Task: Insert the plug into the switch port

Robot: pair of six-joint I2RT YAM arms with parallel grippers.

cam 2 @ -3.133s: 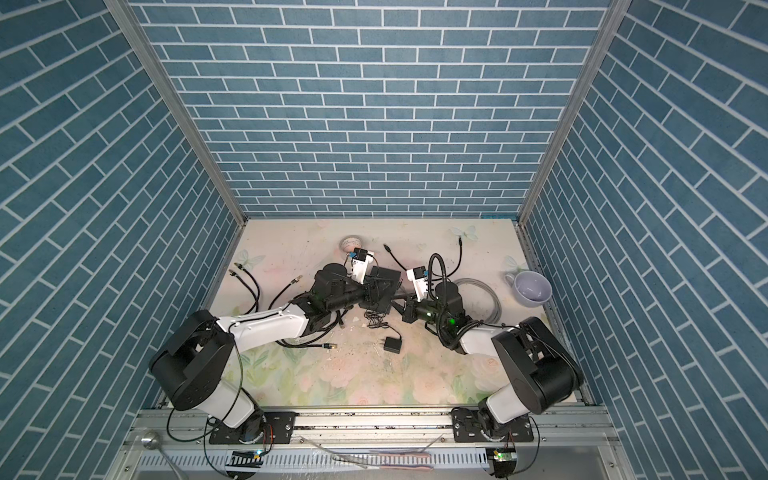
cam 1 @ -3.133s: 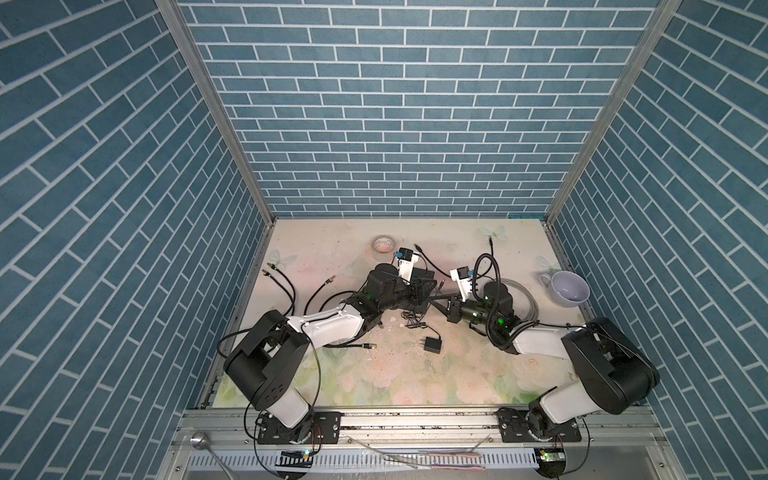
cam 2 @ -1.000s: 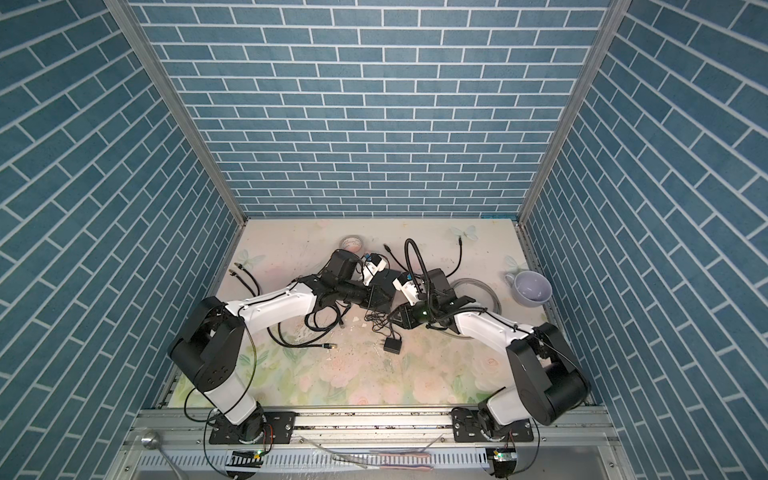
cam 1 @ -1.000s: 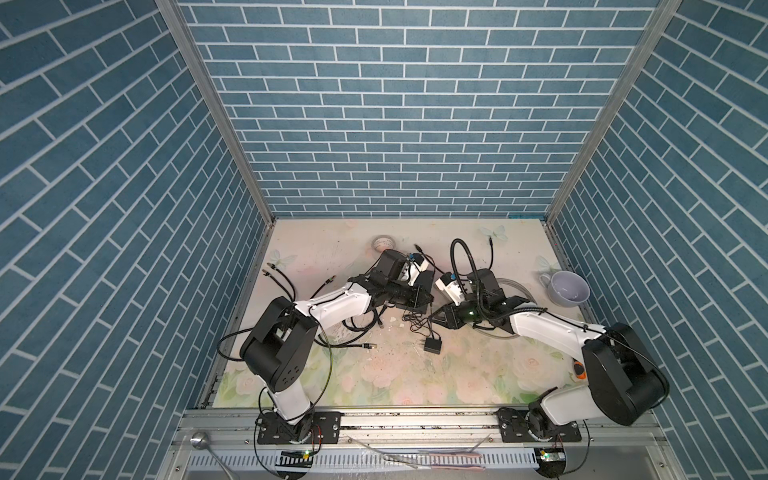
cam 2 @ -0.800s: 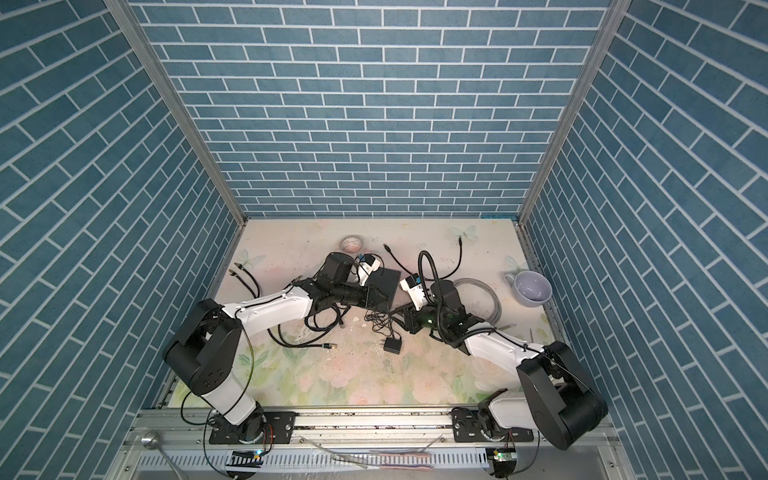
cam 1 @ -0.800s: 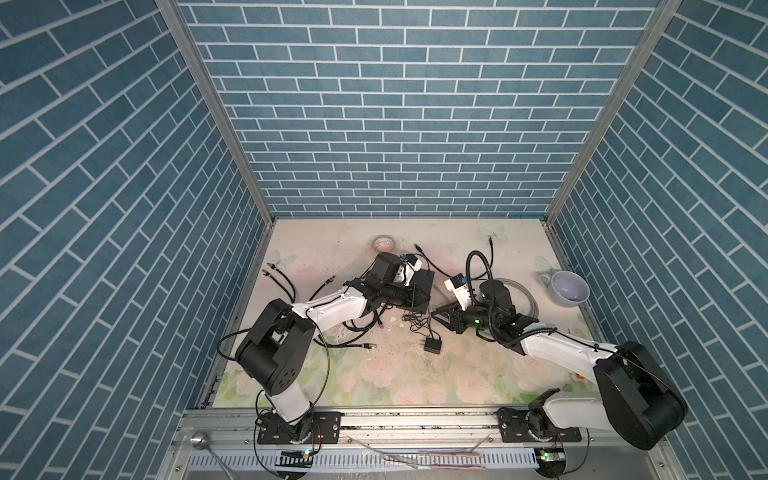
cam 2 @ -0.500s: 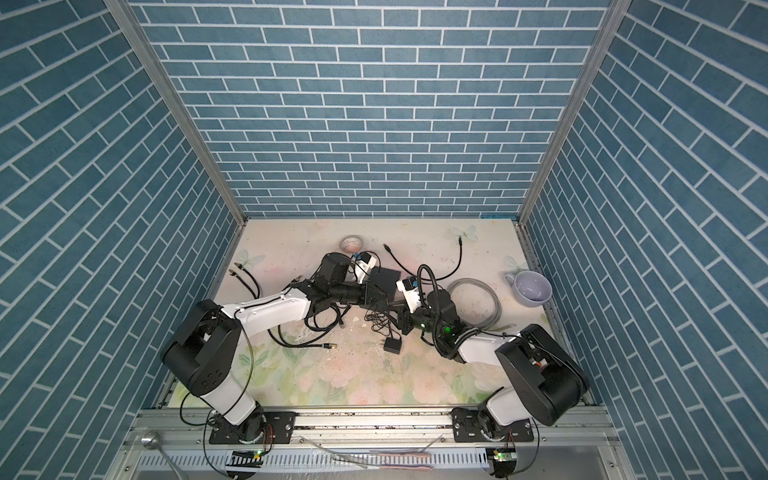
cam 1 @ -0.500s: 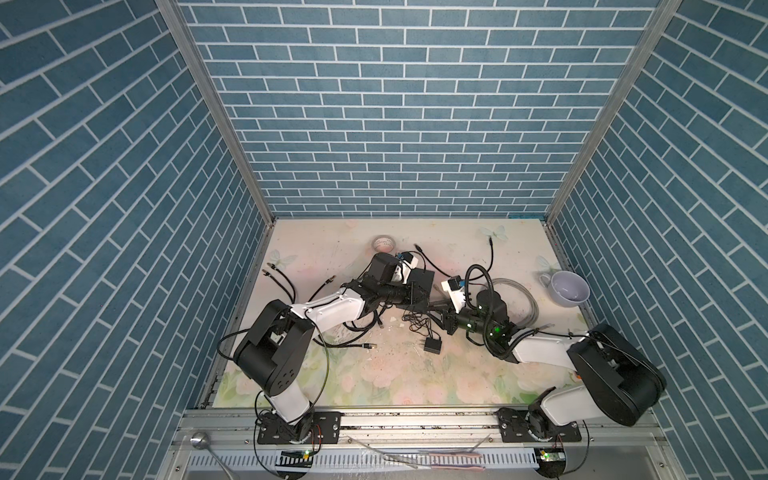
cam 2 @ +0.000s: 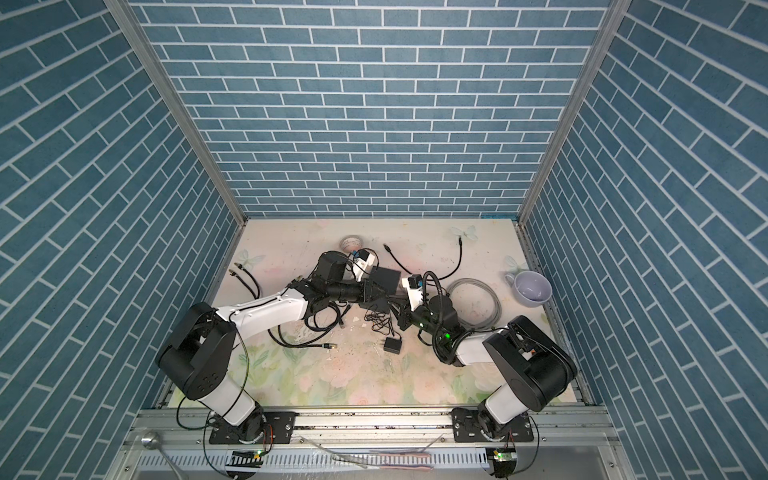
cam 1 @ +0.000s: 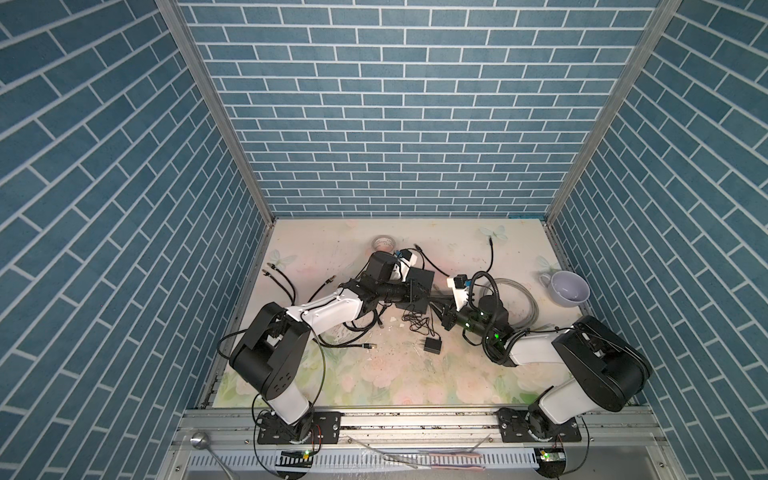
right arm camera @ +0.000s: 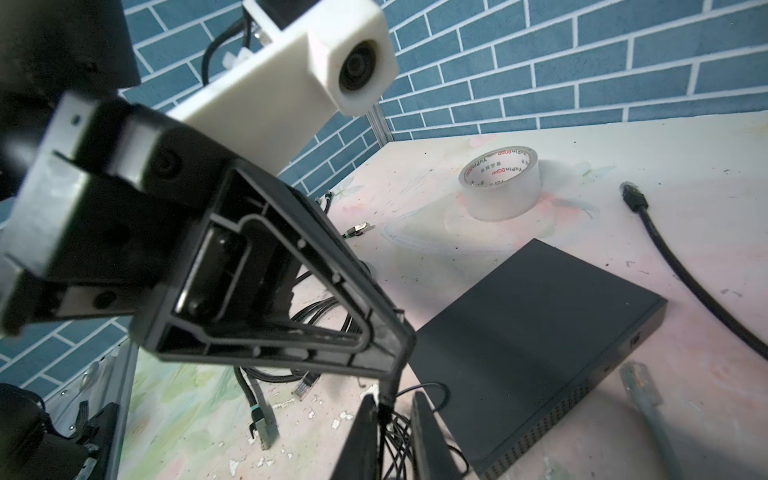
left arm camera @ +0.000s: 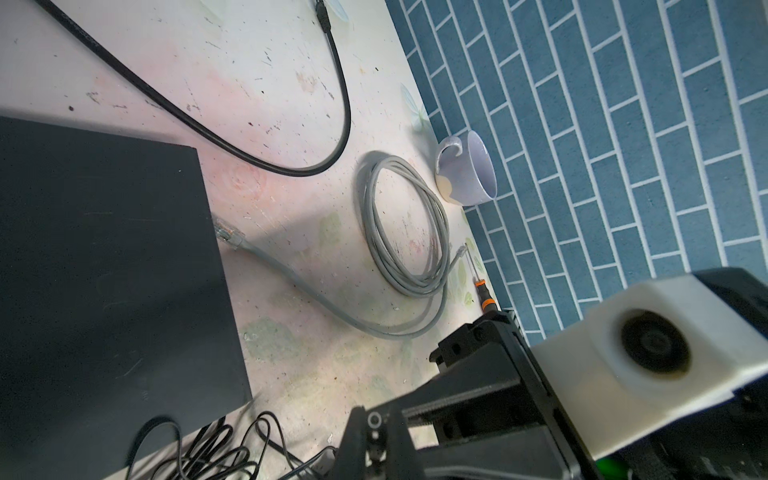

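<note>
— Since a second ago my right arm has turned its pincer almost on the spot.
— And the switch (right arm camera: 532,316)?
— On the table (cam 1: 374,374), just beside my right pincer (right arm camera: 393,400). Its long axis runs near to far and its vented side faces that arm.
— Grip?
— Right pincer stands narrowly apart around the plug (right arm camera: 383,407) of the thin cord (cam 1: 417,328), not clamped. Left pincer (cam 1: 410,291) is closed on the same plug.

Enclosure: three walls (cam 1: 395,104) clad in blue brick-pattern panels with white joints, joined by aluminium corner posts (cam 1: 216,108). Base — a pale tabletop (cam 1: 374,382) printed with faded flowers and butterflies, scuffed. An aluminium rail (cam 1: 415,424) borders the front edge. Lighting is even.
</note>
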